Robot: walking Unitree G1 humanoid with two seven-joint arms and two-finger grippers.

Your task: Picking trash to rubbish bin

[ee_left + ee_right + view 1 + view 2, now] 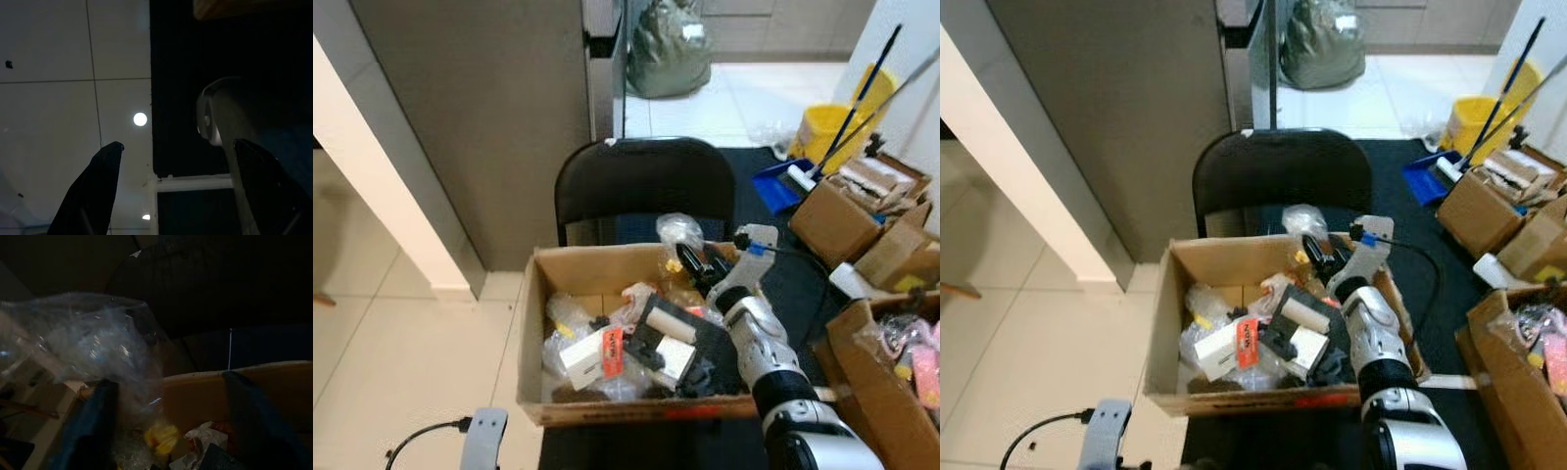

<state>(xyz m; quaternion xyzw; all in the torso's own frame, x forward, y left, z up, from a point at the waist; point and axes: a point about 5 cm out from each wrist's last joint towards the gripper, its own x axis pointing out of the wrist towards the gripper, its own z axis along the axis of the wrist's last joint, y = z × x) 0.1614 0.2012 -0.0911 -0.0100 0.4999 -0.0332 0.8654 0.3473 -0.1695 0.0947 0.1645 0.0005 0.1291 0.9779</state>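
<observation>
A cardboard box (536, 323) full of trash sits on a black chair (641, 181). Inside it lie clear wrappers, a white packet with an orange label (597, 352) and black-and-white packaging (677, 338). My right gripper (697, 262) reaches over the box's far side, open, fingers (95, 426) spread. A crumpled clear plastic bag (98, 342) hangs at the fingertips, against one finger, above a yellow scrap (161, 438). The bag (677, 230) stands above the box's far wall. My left gripper (178, 144) hangs open, low over the tiled floor.
More cardboard boxes (847, 211) of clutter stand on the right, with a yellow mop bucket (827, 127) and a blue dustpan (778, 184) behind them. A dark filled bin bag (668, 49) sits far back. A grey wall panel (480, 127) rises on the left.
</observation>
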